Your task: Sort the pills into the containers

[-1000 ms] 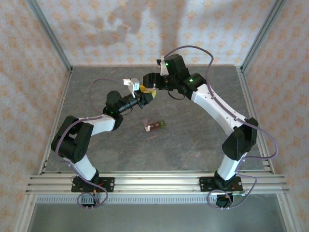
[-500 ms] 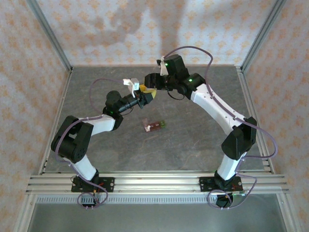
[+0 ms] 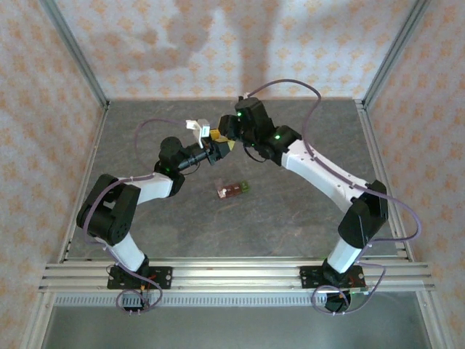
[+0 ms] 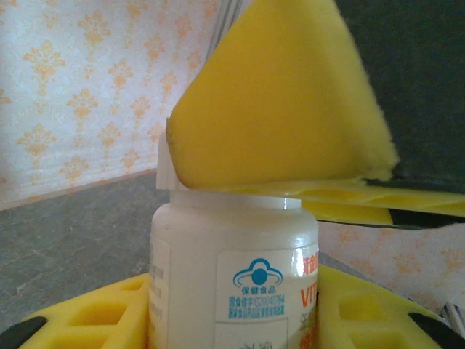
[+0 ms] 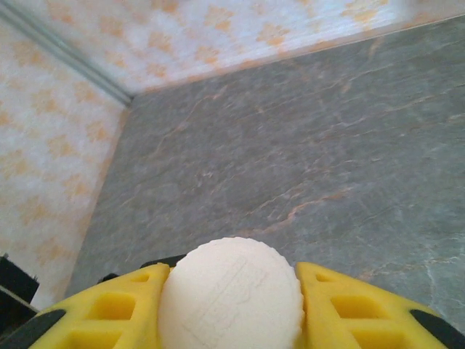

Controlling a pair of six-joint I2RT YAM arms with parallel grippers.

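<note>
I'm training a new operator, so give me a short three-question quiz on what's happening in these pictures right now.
1. True or false: the left hand holds the white bottle by its body.
2. The right hand grips: A) the bottle's cap, B) a loose pill, C) nothing.
3. Fill in: the pill box lies on the ____, apart from both hands.
Key: 1 true; 2 A; 3 table.
</note>
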